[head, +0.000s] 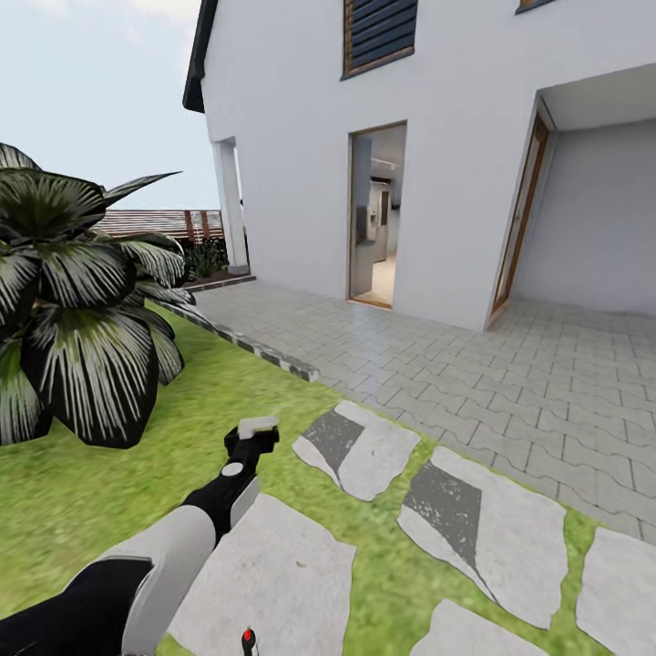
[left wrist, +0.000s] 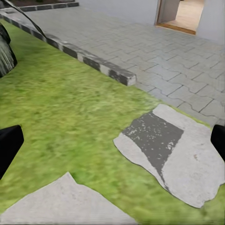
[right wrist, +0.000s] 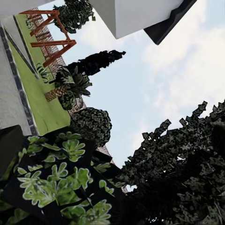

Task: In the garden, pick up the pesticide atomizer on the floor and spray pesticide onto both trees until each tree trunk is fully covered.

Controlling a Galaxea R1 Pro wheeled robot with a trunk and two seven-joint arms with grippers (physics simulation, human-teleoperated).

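A tiny dark object with a red dot on top, which looks like the pesticide atomizer [head: 246, 640], stands on a stepping stone at the bottom edge of the head view, partly cut off. My left gripper [head: 258, 426] is stretched forward over the lawn, well beyond the atomizer. In the left wrist view the left gripper [left wrist: 112, 145] is open, with only grass and stone between its dark fingers [left wrist: 7, 146]. The right gripper [right wrist: 112, 140] points up at the sky, open and holding nothing. A short brown palm trunk is in view in the right wrist view.
A palm-like plant [head: 73, 310] fills the left of the lawn. Irregular stepping stones [head: 478, 528] cross the grass towards a paved patio [head: 510, 364] and a white house with an open doorway [head: 375, 219]. A striped kerb [head: 264, 353] edges the lawn. A wooden playset [right wrist: 49, 35] and leafy bushes [right wrist: 61, 183] appear behind.
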